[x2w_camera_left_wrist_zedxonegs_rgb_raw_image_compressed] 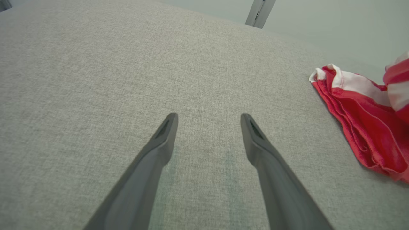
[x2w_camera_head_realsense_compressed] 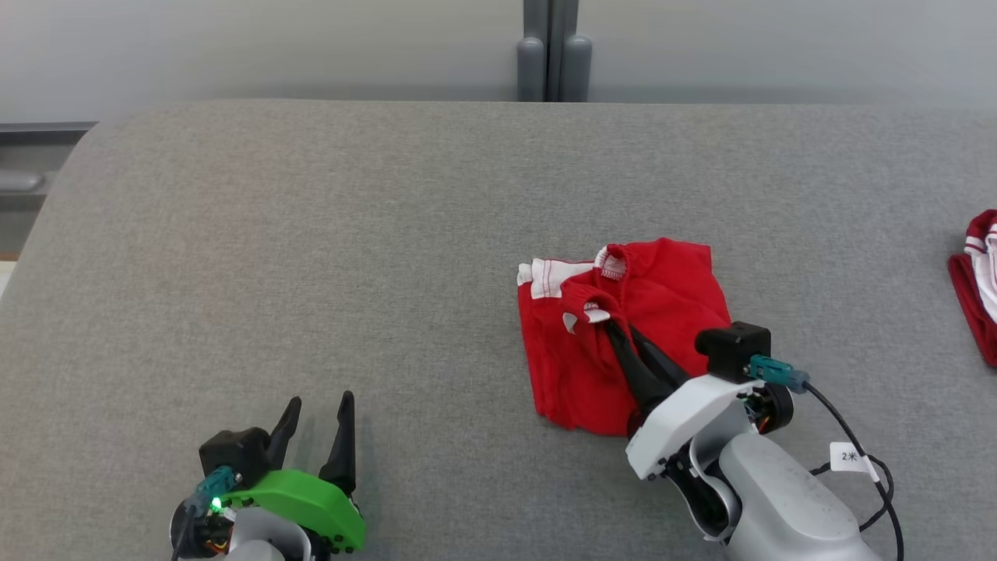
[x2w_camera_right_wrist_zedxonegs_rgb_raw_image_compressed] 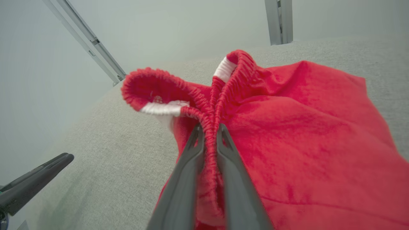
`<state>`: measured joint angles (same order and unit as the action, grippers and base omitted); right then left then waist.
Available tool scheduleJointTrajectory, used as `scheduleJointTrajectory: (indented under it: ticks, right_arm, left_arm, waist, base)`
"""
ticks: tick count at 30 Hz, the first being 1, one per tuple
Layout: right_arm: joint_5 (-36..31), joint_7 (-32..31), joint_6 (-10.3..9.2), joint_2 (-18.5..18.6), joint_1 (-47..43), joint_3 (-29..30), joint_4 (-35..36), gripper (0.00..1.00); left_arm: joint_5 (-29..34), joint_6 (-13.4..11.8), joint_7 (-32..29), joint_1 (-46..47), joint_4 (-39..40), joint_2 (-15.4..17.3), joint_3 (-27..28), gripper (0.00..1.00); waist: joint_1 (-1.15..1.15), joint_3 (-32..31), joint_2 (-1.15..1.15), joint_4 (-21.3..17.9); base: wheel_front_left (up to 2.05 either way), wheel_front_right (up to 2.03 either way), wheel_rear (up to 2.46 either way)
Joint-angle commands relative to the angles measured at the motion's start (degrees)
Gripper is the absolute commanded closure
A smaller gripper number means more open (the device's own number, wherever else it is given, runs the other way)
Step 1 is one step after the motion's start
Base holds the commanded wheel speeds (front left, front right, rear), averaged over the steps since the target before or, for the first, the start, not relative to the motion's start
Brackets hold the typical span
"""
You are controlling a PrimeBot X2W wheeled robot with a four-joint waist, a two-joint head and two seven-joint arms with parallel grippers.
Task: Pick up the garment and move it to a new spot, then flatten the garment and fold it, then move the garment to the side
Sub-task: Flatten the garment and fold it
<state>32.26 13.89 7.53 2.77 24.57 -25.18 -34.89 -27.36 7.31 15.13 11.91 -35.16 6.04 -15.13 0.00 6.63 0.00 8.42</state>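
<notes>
Garment: the red garment (x2w_camera_head_realsense_compressed: 670,296) with white trim lay bunched up on the grey soft surface (x2w_camera_head_realsense_compressed: 311,234), a little right of the middle of the head view.
Waistband: the stretchy waistband (x2w_camera_right_wrist_zedxonegs_rgb_raw_image_compressed: 153,83) stood up in a loop in the upper middle of the right wrist view, with a bit of white showing under it.
Right gripper: the right gripper (x2w_camera_head_realsense_compressed: 615,326) sat on the garment. Its two dark fingers were squeezed together on a red fold of the waistband, seen up close in the right wrist view (x2w_camera_right_wrist_zedxonegs_rgb_raw_image_compressed: 210,129).
Left gripper: the left gripper (x2w_camera_head_realsense_compressed: 321,401) was at the lower left of the head view. Its fingers were spread wide with nothing between them — just bare grey cloth in the left wrist view (x2w_camera_left_wrist_zedxonegs_rgb_raw_image_compressed: 209,118).
Gap: the left gripper was well apart from the garment (x2w_camera_left_wrist_zedxonegs_rgb_raw_image_compressed: 367,134), which showed at the right edge of the left wrist view.
Other cloth: another red and white cloth (x2w_camera_head_realsense_compressed: 977,280) lay at the far right edge of the head view, apart from the garment.
</notes>
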Motion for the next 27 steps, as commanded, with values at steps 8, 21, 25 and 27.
scheduleJointTrajectory:
  ticks: [8, 21, 25, 27]
  right_arm:
    - [2.8, 1.3, -0.09, 0.3, 4.2, -1.1, -5.5, 0.91]
    - [-11.5, 1.3, -0.10, 0.3, -3.0, 13.5, 5.2, 0.00]
    - [-20.4, 1.3, -0.09, 0.2, -7.3, 21.3, 9.1, 0.00]
    - [-23.0, 1.3, -0.10, 0.2, -9.5, 24.2, 10.6, 0.00]
  left_arm:
    - [-1.2, 0.3, 0.0, -0.9, -0.8, 0.3, -0.7, 0.00]
    - [0.6, 0.3, 0.0, -1.8, 2.6, 0.7, 1.8, 0.00]
    - [2.7, 0.3, 0.0, -2.7, 4.7, 0.5, 2.8, 0.00]
    - [4.4, 0.3, 0.0, -3.4, 5.9, 0.5, 3.4, 0.00]
  waist:
    - [0.00, 0.1, 0.00, 3.3]
    - [0.00, -1.0, 0.00, -2.5]
    - [0.00, -1.8, 0.00, -4.7]
    - [0.00, -2.3, 0.00, -5.5]
  base:
    - [0.00, 0.00, 0.00]
    - [0.00, 0.00, 0.00]
    - [0.00, 0.00, 0.00]
    - [0.00, 0.00, 0.00]
